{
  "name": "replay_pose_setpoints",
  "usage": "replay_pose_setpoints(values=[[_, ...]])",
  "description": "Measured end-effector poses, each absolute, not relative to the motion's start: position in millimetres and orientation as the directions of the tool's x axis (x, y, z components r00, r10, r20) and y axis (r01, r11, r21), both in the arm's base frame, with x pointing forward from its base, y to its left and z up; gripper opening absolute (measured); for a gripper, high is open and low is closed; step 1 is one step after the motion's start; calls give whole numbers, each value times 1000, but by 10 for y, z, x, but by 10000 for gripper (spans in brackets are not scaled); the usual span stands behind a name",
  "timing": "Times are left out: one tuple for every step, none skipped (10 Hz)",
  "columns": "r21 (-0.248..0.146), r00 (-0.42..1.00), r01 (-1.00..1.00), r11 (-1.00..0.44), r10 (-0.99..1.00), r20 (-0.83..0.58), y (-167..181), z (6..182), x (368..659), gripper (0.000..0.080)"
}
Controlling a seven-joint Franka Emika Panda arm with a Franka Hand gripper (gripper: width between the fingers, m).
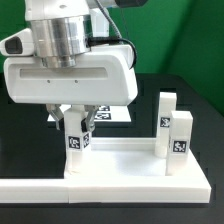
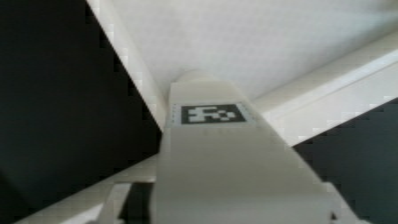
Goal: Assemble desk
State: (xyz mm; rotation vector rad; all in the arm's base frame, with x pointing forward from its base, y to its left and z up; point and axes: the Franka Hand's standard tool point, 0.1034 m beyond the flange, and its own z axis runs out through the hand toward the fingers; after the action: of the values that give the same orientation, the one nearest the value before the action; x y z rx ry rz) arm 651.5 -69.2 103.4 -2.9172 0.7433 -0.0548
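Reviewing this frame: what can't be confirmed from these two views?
- Fourth leg: the exterior view shows three legs; none other is visible.
- End effector fingertips: on the near leg, contact blurred.
- Desk top: near-left part hidden behind the border bar.
- Wrist view: the leg fills its lower middle, hiding the socket.

My exterior view sits close and above the table, looking down at a slant across the white plastic rimmed desk top (image 1: pixel 135 165) at my arm's front. My wrist view looks straight down from just above, very near. Both catch the white block leg with the black-and-white tag (image 1: pixel 77 135) (image 2: pixel 214 150) and that desk top (image 2: pixel 231 45).
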Motion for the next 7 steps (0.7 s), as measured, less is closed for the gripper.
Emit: replay_pose_setpoints(values=[[-135,825,-561,-817,-565,-11,-696,1032,6514,294],[-131,752,-656,-744,-659,-25,-696,1027,6515,294],[-130,642,-763,-633,-765,-47,-710,1024,6516,294],[-143,445,-891,-430,-891,-93,-742,1012,6507,294],[-154,235,-965,-213,-962,-142,-774,1004,6482,294],[-148,72,-988,-44,-980,-184,-786,1001,6466,294],[-133,-9,-990,36,-980,-198,-791,1001,6462,294]])
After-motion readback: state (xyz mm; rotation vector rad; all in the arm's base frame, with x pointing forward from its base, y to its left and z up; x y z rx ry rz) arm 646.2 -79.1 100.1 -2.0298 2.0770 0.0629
